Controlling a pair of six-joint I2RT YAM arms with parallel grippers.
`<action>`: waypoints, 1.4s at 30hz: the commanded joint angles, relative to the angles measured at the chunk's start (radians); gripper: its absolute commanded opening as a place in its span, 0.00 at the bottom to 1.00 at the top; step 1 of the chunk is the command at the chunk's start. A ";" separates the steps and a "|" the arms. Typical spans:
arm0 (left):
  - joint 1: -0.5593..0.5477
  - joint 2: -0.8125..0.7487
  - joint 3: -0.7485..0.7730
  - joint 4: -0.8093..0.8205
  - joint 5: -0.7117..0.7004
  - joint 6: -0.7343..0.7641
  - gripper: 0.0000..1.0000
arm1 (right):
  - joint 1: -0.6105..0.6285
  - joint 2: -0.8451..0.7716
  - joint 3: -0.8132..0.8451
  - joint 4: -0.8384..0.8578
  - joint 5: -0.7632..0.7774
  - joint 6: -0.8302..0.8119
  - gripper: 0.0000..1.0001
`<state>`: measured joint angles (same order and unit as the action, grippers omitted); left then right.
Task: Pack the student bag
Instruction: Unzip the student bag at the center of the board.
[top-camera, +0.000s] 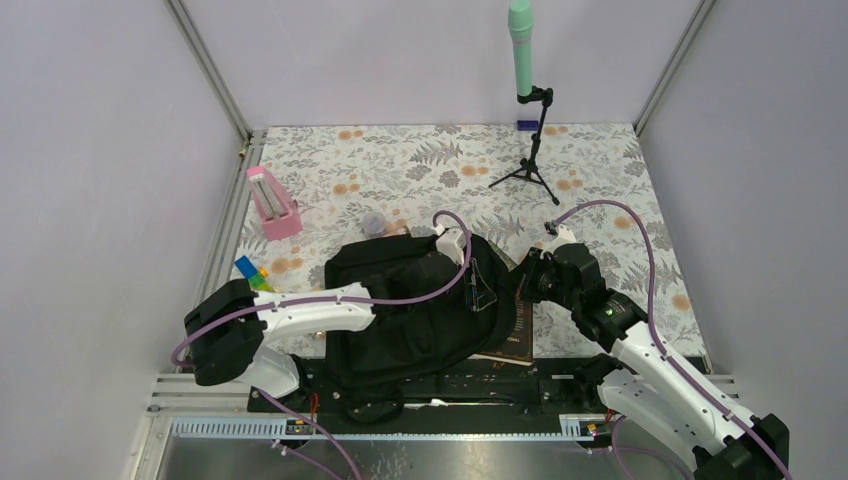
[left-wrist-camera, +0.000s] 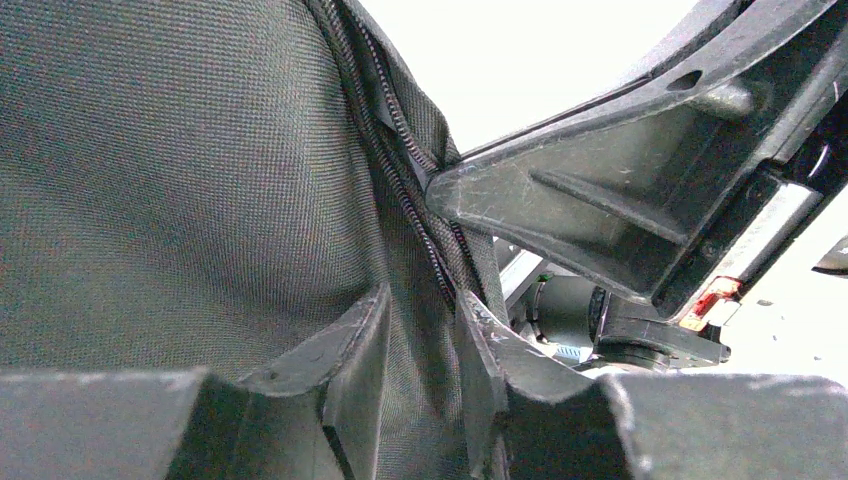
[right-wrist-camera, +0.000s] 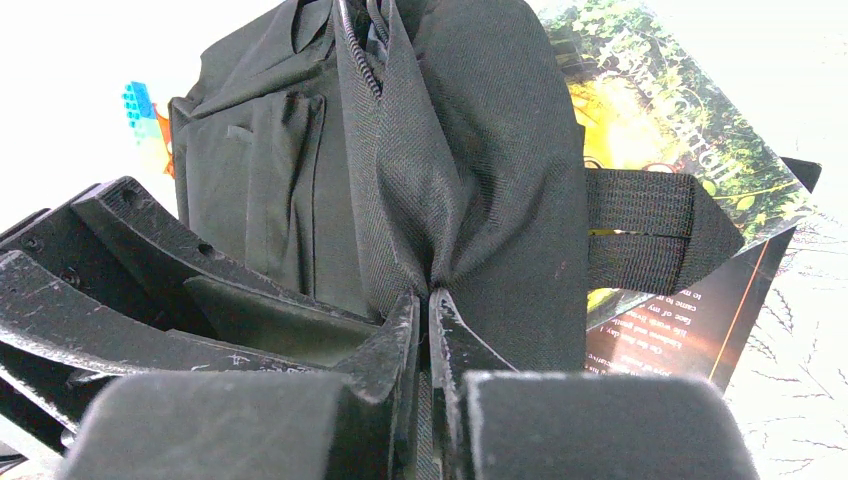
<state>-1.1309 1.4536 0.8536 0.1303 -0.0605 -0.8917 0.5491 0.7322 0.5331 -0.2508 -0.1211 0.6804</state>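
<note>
Right gripper (right-wrist-camera: 425, 312) fills the near foreground, fingers pressed together on a pinch of fabric from the student bag (top-camera: 420, 310). This is a large soft black fabric backpack, lying flat at the near middle of the floral-patterned table (top-camera: 400, 165), between the arms. Left gripper (left-wrist-camera: 420, 320): fingers narrowly apart, at the fabric beside the zip, not yet gripping it. Glossy dark book (top-camera: 515, 342) lies partly under the bag's right edge. Coloured toy bricks (top-camera: 252, 272) sit just left; pink wedge-shaped object (top-camera: 272, 203) further back.
</note>
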 joint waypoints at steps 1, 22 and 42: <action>-0.001 0.006 0.006 0.080 0.004 -0.009 0.31 | 0.009 -0.012 0.002 0.031 0.000 0.011 0.00; -0.022 -0.002 0.027 0.054 -0.034 0.019 0.00 | 0.009 -0.030 0.004 -0.006 0.053 -0.006 0.00; 0.153 -0.650 -0.371 -0.506 -0.318 -0.068 0.00 | 0.009 0.042 0.003 -0.070 0.258 -0.105 0.00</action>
<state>-0.9863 0.9054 0.5365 -0.2264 -0.3027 -0.8993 0.5529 0.7567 0.5514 -0.3309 0.0704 0.5991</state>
